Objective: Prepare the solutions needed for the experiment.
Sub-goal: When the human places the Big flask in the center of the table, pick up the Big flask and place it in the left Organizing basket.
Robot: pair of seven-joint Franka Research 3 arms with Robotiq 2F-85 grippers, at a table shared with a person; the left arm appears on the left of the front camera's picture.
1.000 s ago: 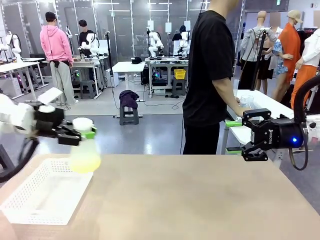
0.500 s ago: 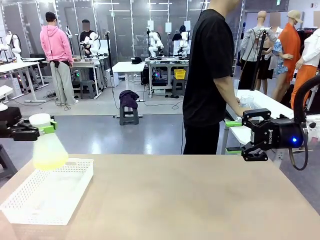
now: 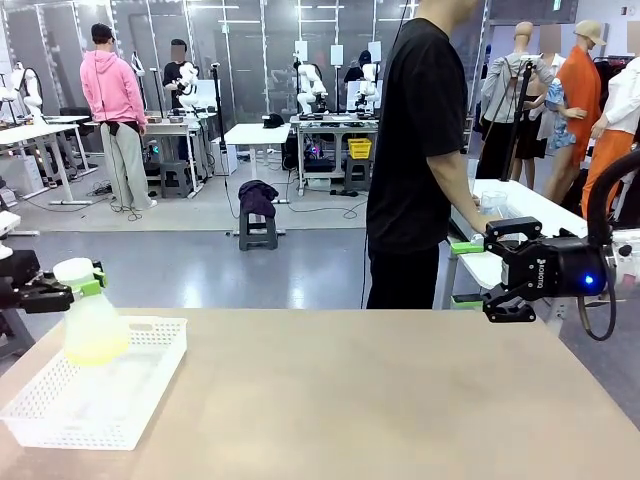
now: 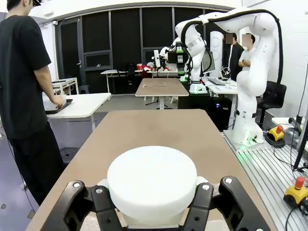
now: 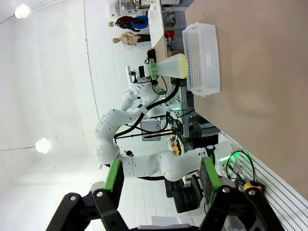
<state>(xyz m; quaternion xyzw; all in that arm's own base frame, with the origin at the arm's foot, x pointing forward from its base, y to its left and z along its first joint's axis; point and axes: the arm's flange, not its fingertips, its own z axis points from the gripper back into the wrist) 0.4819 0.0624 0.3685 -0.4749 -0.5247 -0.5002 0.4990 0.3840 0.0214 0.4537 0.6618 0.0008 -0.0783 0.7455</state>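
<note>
A conical clear flask (image 3: 92, 325) with a white round cap (image 3: 75, 270) holds a little pale yellow-green solution (image 3: 95, 346). It hangs upright over the left part of a white mesh basket (image 3: 135, 400). My left gripper (image 3: 58, 291) is shut on the flask's neck just under the cap. From the left wrist, the cap (image 4: 151, 182) sits between the black fingers (image 4: 77, 206). My right gripper (image 3: 468, 272) hovers open with nothing in it off the table's right far corner. The right wrist view shows its open green pads (image 5: 114, 175), the flask (image 5: 171, 66) and the basket (image 5: 202, 57).
The tan table (image 3: 380, 400) stretches wide between the basket and my right gripper. A person in a black shirt (image 3: 420, 150) stands beyond the far edge, hands on a side table (image 3: 520, 210) at the right.
My left gripper has carried the flask leftward and slightly down, from above the basket's right corner to its left part. The right gripper has stayed still.
</note>
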